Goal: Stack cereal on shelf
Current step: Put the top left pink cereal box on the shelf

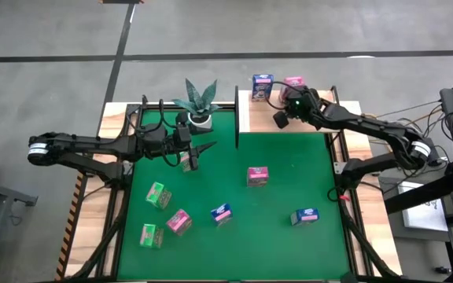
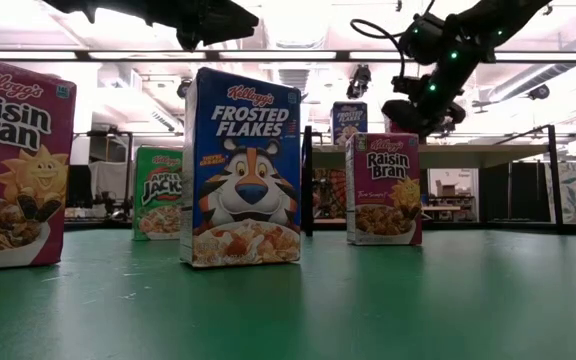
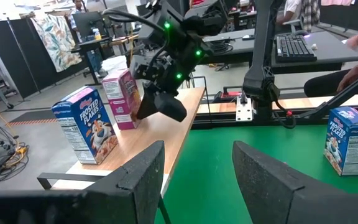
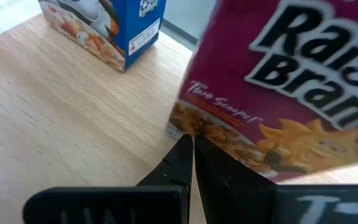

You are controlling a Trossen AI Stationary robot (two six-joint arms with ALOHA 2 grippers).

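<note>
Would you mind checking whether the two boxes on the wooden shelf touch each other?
Apart: left wrist view shows bare wood between the blue Frosted Flakes box and pink Raisin Bran box.

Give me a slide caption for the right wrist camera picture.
Right hand, fingers shut, at the lower corner of a Raisin Bran box on the wooden shelf, Frosted Flakes box behind.

left gripper [image 1: 196, 156] fingers apart, right gripper [image 1: 281, 119] fingers together

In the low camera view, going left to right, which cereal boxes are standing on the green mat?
Big Raisin Bran → Apple Jacks → Frosted Flakes → small Raisin Bran.
</note>
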